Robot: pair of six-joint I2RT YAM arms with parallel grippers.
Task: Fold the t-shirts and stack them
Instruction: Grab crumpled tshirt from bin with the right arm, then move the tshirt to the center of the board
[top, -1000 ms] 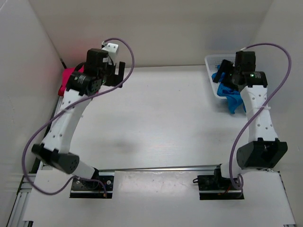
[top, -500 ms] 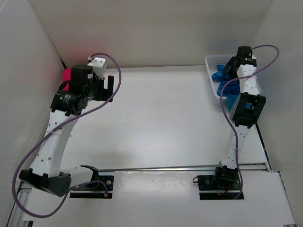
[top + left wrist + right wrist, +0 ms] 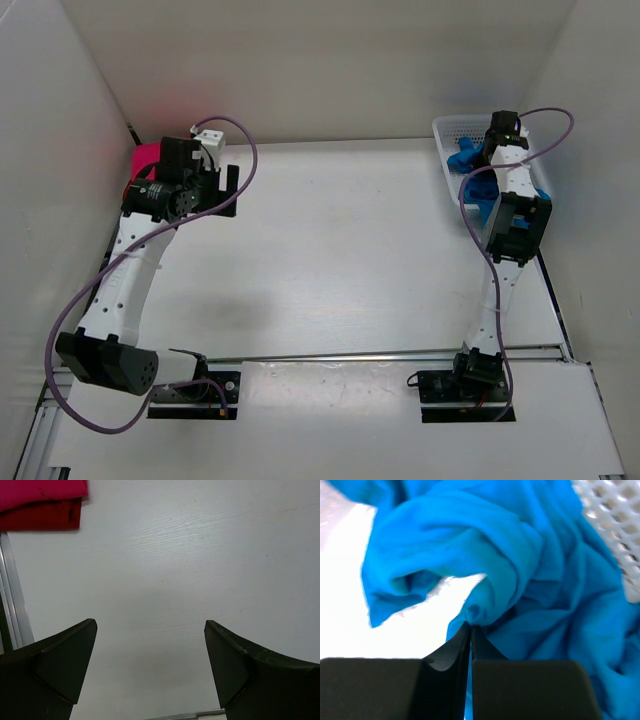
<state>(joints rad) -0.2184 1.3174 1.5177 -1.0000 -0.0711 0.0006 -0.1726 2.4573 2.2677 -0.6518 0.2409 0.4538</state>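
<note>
Flanking blue t-shirt (image 3: pixel 520 555): white mesh basket (image 3: pixel 615 520)

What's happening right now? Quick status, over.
Right tool shut, pinching blue t-shirt at basket. Left tool open, empty. Pink t-shirt stacked on red t-shirt. Nothing blocking.

Blue t-shirt (image 3: pixel 520 555): bright, crumpled in deep folds; far right corner of counter (image 3: pixel 340 250), heaped partly in mesh basket (image 3: pixel 443 126).
Magenta t-shirt (image 3: pixel 40 490): folded flat, far left corner, atop dark red t-shirt (image 3: pixel 35 519).
Dark red t-shirt: folded, one edge showing beneath.
</note>
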